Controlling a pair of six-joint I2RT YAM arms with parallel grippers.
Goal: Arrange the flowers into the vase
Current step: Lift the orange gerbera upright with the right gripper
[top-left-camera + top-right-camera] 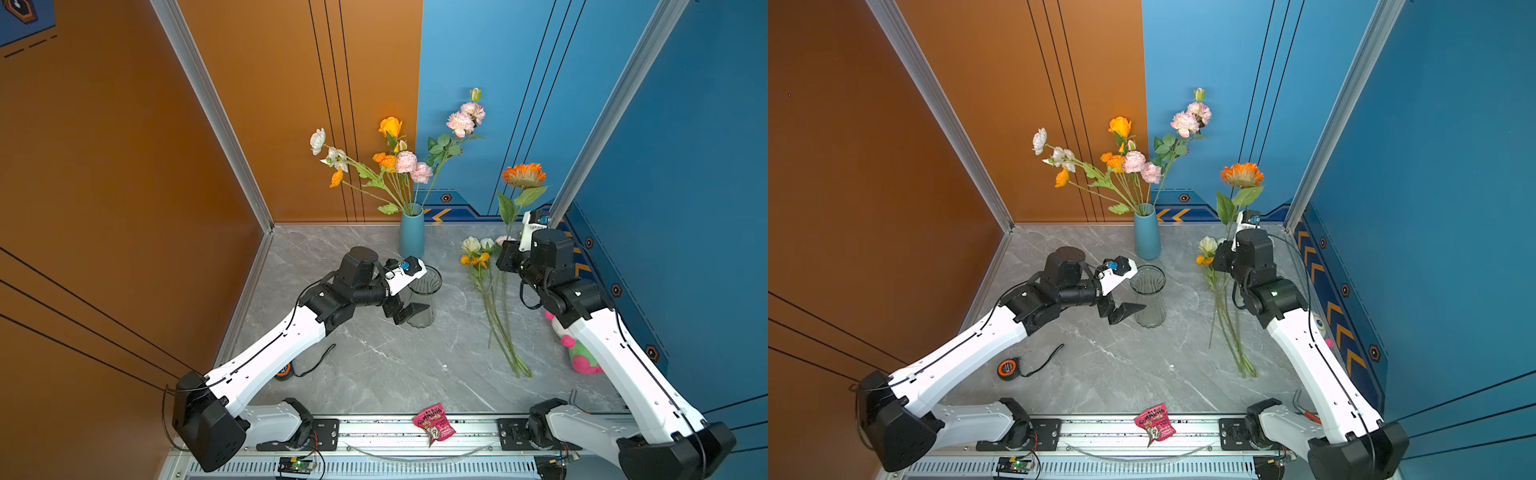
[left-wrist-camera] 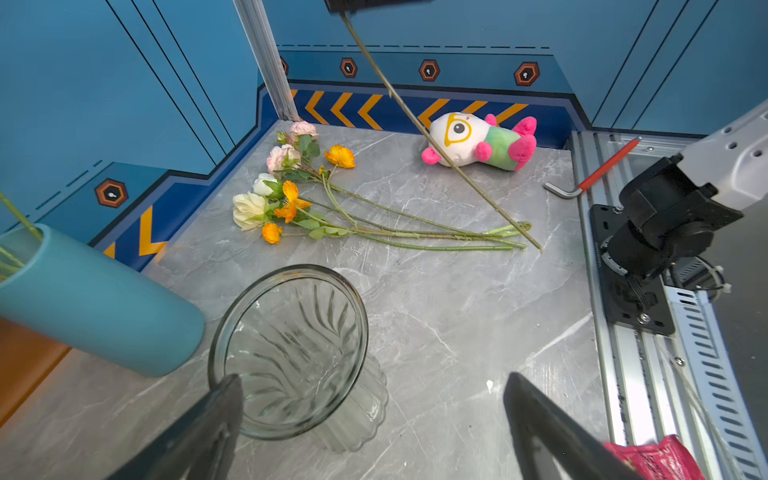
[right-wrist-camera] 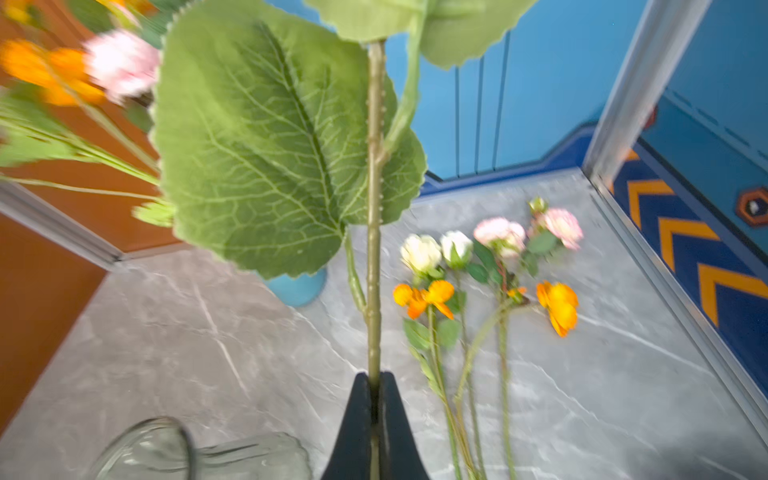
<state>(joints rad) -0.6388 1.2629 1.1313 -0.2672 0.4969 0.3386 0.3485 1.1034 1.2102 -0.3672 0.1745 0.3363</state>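
Grey marble tabletop [image 1: 374,374], boxed in by orange and blue walls. At the back a blue vase [image 1: 412,235] stands upright with a bunch of flowers [image 1: 399,162] already in it: pink, white, orange and yellow. Just in front of it stands a clear glass vase [image 1: 428,291].

The left gripper [image 1: 414,312] hovers right beside that glass vase, jaws spread wide and holding nothing. In the wrist view one finger [image 2: 220,399] looks like it might be touching the rim, hard to say.

The right gripper [image 3: 376,386] is clamped tight on the stem of a big-leaved orange flower [image 1: 524,174], bloom pointing up. More loose flowers [image 2: 332,199] lie flat on the table's right side, between the glass vase and a plush toy [image 2: 478,141].
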